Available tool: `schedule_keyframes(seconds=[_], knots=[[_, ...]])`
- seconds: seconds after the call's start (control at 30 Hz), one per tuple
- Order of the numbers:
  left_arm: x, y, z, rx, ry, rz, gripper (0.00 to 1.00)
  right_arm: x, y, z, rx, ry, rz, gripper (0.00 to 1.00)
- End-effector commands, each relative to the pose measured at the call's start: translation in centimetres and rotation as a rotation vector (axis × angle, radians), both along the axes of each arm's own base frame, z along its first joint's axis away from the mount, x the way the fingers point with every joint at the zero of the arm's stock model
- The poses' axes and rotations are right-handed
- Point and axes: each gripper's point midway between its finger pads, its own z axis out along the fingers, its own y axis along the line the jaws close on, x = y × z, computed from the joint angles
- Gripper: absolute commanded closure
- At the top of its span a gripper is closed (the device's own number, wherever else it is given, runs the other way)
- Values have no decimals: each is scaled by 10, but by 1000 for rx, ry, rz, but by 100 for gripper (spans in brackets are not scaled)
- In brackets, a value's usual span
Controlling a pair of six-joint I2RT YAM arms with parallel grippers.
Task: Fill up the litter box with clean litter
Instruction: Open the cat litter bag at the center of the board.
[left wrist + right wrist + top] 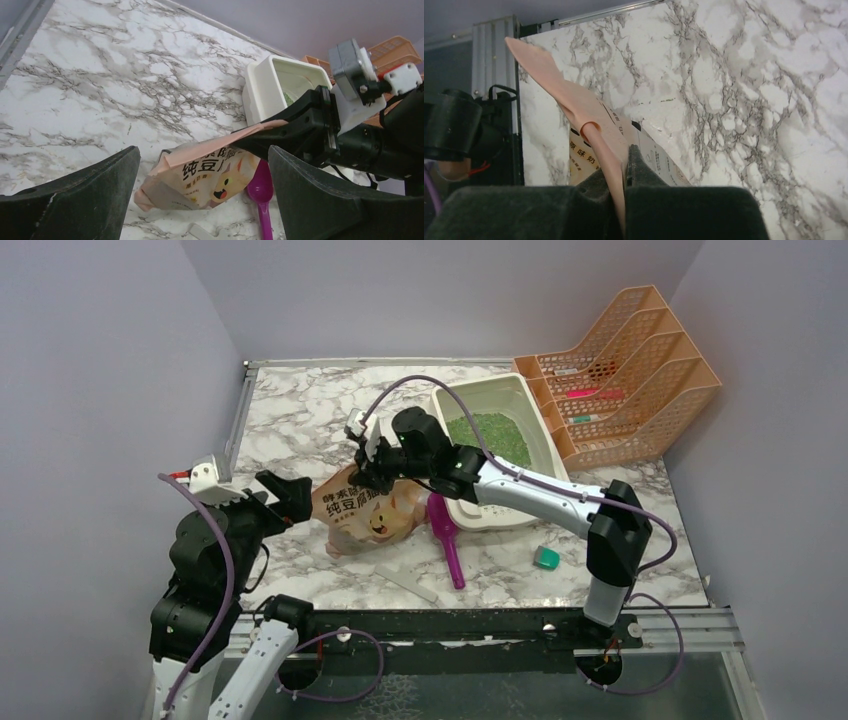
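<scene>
The cream-white litter box [447, 400] sits at the back right with green clean litter [492, 436] spread inside it. Just left of it a tan paper bag [368, 512] lies on the marble. My right gripper [374, 466] is shut on the bag's flattened top edge, which shows pinched between its fingers [639, 170]. My left gripper [288, 496] hangs open just left of the bag and apart from it. In the left wrist view the bag [200, 175] lies beyond its spread jaws, with the litter box [262, 90] behind.
A magenta scoop [447, 536] lies between the bag and the litter box. An orange mesh rack [625, 370] stands at the back right. A small teal block [546, 558] and a white strip [405, 582] lie near the front edge. Walls close in on three sides.
</scene>
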Motion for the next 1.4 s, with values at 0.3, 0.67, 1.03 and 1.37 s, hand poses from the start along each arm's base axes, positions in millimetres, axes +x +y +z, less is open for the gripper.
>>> schedule_keyframes(seconds=[0.3,0.67,1.03,1.37], knots=[[-12,-47,-27,17,82,-299,2,8,3,96,297,173,-105,99],[17,-83,-18,289,-35,-604,8,-21,-26,62,124,27,49,99],[21,-96,-31,543,-15,-866,15,-22,-38,62,109,-28,35,99],[0,-105,-58,616,-95,-1015,34,-20,-38,76,150,-77,35,99]])
